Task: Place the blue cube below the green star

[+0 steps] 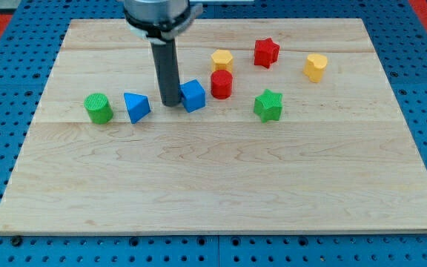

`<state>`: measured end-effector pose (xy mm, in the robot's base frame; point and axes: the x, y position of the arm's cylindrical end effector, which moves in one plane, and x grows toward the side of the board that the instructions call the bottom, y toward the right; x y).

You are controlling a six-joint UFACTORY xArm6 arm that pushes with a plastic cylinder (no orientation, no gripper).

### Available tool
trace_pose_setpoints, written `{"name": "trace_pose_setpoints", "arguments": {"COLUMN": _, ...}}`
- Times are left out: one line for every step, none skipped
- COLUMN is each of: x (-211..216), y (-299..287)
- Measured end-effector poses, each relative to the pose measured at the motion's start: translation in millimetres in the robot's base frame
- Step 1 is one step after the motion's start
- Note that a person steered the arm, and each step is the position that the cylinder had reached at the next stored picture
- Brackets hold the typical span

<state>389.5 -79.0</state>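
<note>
My tip (171,103) rests on the pale, grained wooden desk (213,193), pressed against the 9 o'clock side of the blue cube (193,96); there is no claw on this arm, only a smooth dark straight rod, so nothing spreads or pinches. The blue cube, a matte block with crisp edges, sits slightly turned, with the red cylinder (222,84) just beside it at about 2 o'clock. The green star (268,105), ridged along its points, lies well apart from the cube at roughly 3 o'clock, a little lower in the view. The blue triangle (136,107), a wedge-shaped prism, lies near my tip at 9 o'clock, and the green cylinder (98,108) stands beyond it toward the view's left. Toward the view's top sit the yellow hexagon (222,60), the red star (266,53) and a rounded yellow block (316,67). The desk rests on a blue perforated pegboard (6,148).
</note>
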Motion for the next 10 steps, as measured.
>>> {"name": "trace_pose_setpoints", "arguments": {"x": -11, "y": 2}}
{"name": "trace_pose_setpoints", "arguments": {"x": -13, "y": 16}}
{"name": "trace_pose_setpoints", "arguments": {"x": 11, "y": 52}}
{"name": "trace_pose_setpoints", "arguments": {"x": 37, "y": 66}}
{"name": "trace_pose_setpoints", "arguments": {"x": 44, "y": 62}}
{"name": "trace_pose_setpoints", "arguments": {"x": -2, "y": 34}}
{"name": "trace_pose_setpoints", "arguments": {"x": 11, "y": 52}}
{"name": "trace_pose_setpoints", "arguments": {"x": 31, "y": 90}}
{"name": "trace_pose_setpoints", "arguments": {"x": 64, "y": 109}}
{"name": "trace_pose_setpoints", "arguments": {"x": 84, "y": 100}}
